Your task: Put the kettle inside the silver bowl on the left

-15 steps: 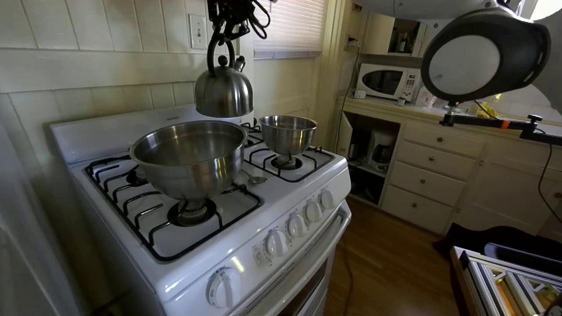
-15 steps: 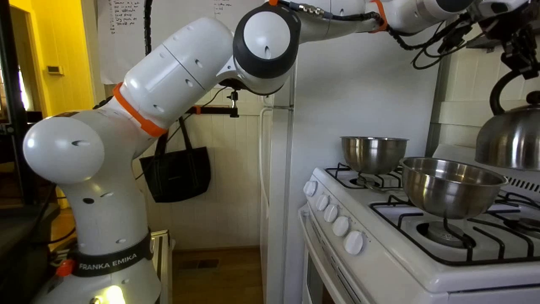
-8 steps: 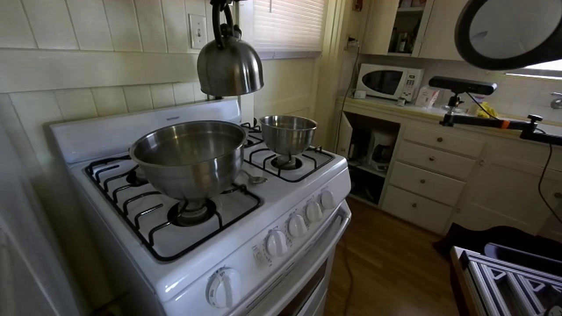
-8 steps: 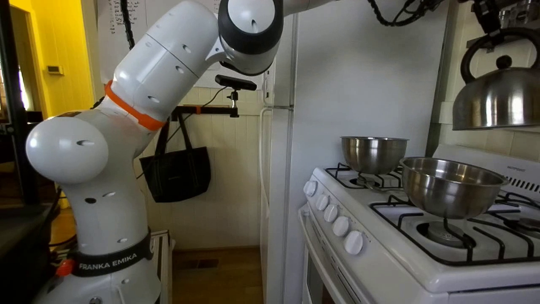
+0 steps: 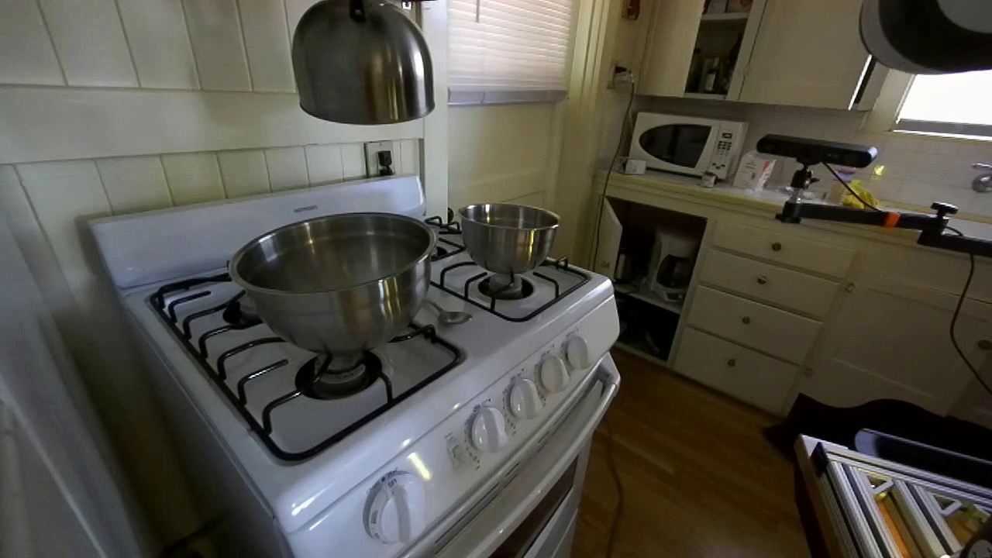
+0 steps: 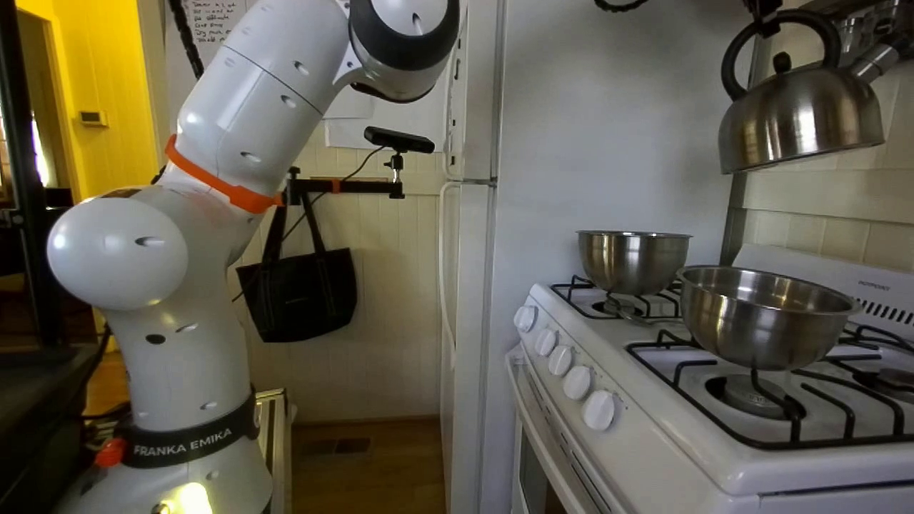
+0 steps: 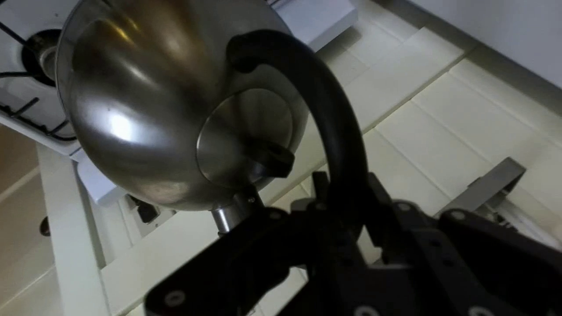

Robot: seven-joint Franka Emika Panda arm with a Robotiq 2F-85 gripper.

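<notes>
My gripper (image 6: pixel 767 23) is shut on the dark arched handle of the steel kettle (image 6: pixel 800 118). The wrist view shows the handle between the fingertips (image 7: pixel 349 188), with the kettle's dome (image 7: pixel 153 101) hanging at upper left. The kettle is in the air, high above the stove, and slightly tilted. In an exterior view the kettle (image 5: pixel 364 66) is cut off by the top edge, and the gripper is out of view there. The large silver bowl (image 5: pixel 333 291) stands upright on the stove's left burner, below the kettle. It also shows near the fridge (image 6: pixel 634 260).
A smaller steel bowl (image 5: pixel 508 236) stands on the right front burner and also shows nearer the camera (image 6: pixel 764 321). A spoon (image 5: pixel 449 314) lies between the bowls. The white fridge (image 6: pixel 607 128) stands beside the stove, and a panelled wall (image 5: pixel 194 178) is behind it.
The kettle has risen with the gripper and moved toward the fridge side, from above the smaller bowl's side toward the large bowl. It has tilted slightly. The bowls have not moved.
</notes>
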